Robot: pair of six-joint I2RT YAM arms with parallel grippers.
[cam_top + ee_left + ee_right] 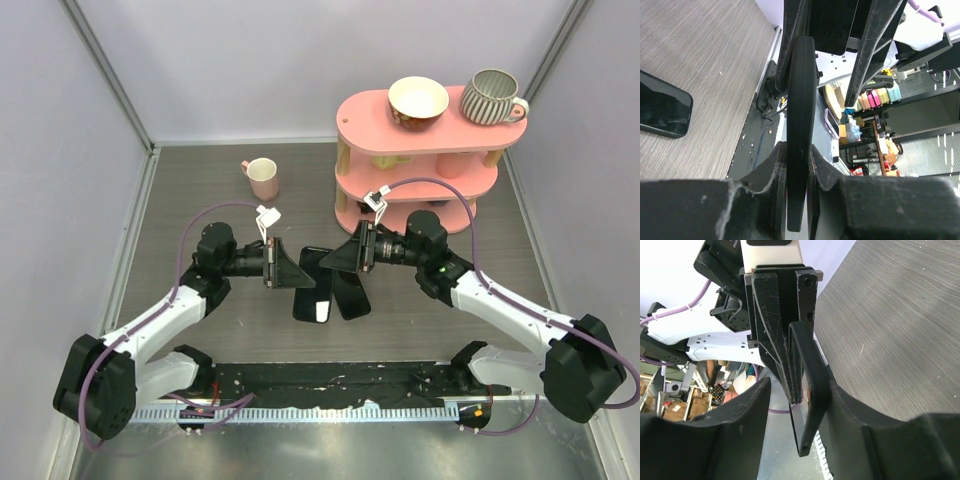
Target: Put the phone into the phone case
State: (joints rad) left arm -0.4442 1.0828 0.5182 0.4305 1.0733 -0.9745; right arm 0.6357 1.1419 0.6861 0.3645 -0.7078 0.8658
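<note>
Clamping the phone case (pixel 800 100) edge-on, left gripper (pixel 797 152) jaws closed on it, right gripper (pixel 799 390) jaws spread either side of the case, phone (pixel 662 107) flat on table (pixel 715 50).

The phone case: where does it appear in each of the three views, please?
Top external: case at centre, flat, just left of the phone.
Left wrist: case edge-on, centre.
Right wrist: case edge-on, centre.
Shared landmark: the grey table, at left in left wrist, at right in right wrist.
</note>
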